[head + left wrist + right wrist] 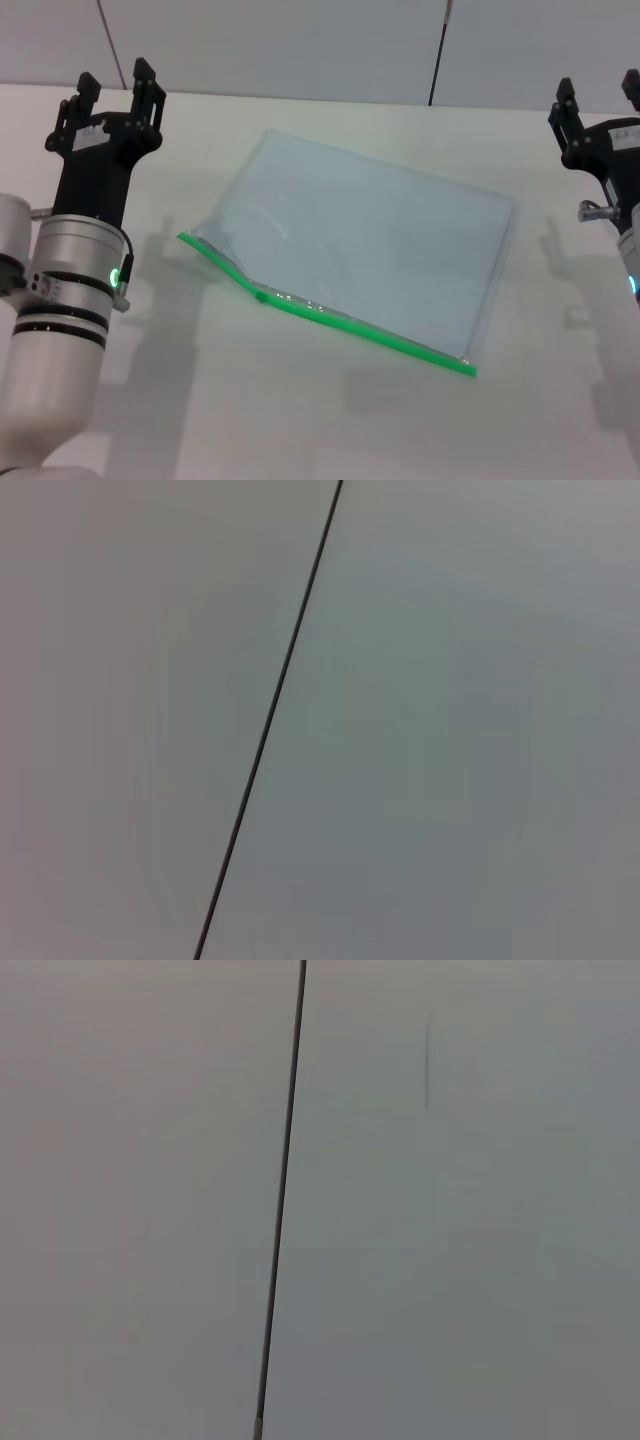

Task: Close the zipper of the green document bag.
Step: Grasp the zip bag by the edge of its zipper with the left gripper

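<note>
Both arms stood off the work. The left gripper hung with fingers spread and empty, and the green document bag lay flat on the table, well off to its right and nearer the robot. The right gripper sat at the far side, also spread and holding nothing, with the bag away to its left.

The zipper ran along the bag's near edge, and the slider tab looked to sit partway along, the stretch toward the left gripper bulging open.

The risk, as I judged it: the pouch was thin and slick, so a one-handed pull on the slider could simply drag the whole bag across the table. A pinch that missed the small tab could crumple the open lip instead.
</note>
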Robot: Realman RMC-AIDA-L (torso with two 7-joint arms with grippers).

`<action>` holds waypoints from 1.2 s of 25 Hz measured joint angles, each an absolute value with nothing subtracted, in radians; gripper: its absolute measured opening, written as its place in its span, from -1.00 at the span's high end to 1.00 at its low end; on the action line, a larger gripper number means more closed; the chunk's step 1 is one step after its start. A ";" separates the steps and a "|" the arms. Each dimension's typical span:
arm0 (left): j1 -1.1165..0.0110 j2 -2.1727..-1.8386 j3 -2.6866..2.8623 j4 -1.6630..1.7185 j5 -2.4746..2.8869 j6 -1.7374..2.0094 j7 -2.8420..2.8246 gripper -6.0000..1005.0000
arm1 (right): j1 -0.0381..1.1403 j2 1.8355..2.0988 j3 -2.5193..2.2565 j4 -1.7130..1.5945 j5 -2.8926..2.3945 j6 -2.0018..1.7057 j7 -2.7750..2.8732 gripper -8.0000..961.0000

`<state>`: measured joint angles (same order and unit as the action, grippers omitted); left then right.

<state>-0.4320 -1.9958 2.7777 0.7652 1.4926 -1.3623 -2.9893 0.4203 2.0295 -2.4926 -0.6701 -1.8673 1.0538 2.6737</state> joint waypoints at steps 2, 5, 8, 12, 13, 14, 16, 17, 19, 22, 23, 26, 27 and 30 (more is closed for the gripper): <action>-0.426 -1.996 2.777 0.772 1.494 -1.364 -2.990 -0.33 | 0.420 2.029 -2.493 -0.671 -1.867 1.054 2.674 -0.46; -0.420 -1.992 2.776 0.787 1.496 -1.370 -2.992 -0.33 | 0.420 2.029 -2.493 -0.669 -1.867 1.054 2.674 -0.46; -0.414 -1.980 2.776 0.812 1.496 -1.374 -2.993 -0.33 | 0.421 2.029 -2.493 -0.669 -1.867 1.054 2.673 -0.46; -0.423 -1.948 2.784 0.844 1.504 -1.363 -2.992 -0.33 | 0.421 2.029 -2.493 -0.668 -1.867 1.054 2.672 -0.45; -0.425 -1.936 2.783 0.857 1.504 -1.355 -2.992 -0.33 | 0.422 2.029 -2.494 -0.668 -1.867 1.054 2.671 -0.45; -0.425 -1.924 2.783 0.875 1.503 -1.348 -2.992 -0.33 | 0.423 2.029 -2.495 -0.668 -1.867 1.054 2.670 -0.45; -0.421 -1.909 2.783 0.902 1.503 -1.340 -2.992 -0.33 | 0.424 2.029 -2.495 -0.669 -1.867 1.054 2.669 -0.45; -0.420 -1.906 2.782 0.910 1.504 -1.338 -2.992 -0.33 | 0.424 2.029 -2.496 -0.669 -1.867 1.054 2.669 -0.45; -0.417 -1.903 2.782 0.923 1.507 -1.338 -2.993 -0.33 | 0.424 2.029 -2.497 -0.668 -1.867 1.054 2.669 -0.45; -0.415 -1.893 2.783 0.948 1.507 -1.337 -2.993 -0.33 | 0.425 2.029 -2.497 -0.670 -1.867 1.054 2.668 -0.45; -0.414 -1.888 2.783 0.959 1.504 -1.337 -2.994 -0.33 | 0.425 2.029 -2.497 -0.671 -1.867 1.054 2.668 -0.45; -0.412 -1.877 2.782 0.981 1.499 -1.333 -2.995 -0.33 | 0.425 2.029 -2.495 -0.672 -1.867 1.054 2.668 -0.45; -0.412 -1.876 2.782 0.984 1.499 -1.330 -2.995 -0.33 | 0.425 2.029 -2.493 -0.672 -1.867 1.054 2.668 -0.45; -0.415 -1.872 2.761 0.988 1.490 -1.289 -2.995 -0.33 | 0.425 2.029 -2.493 -0.672 -1.867 1.054 2.668 -0.45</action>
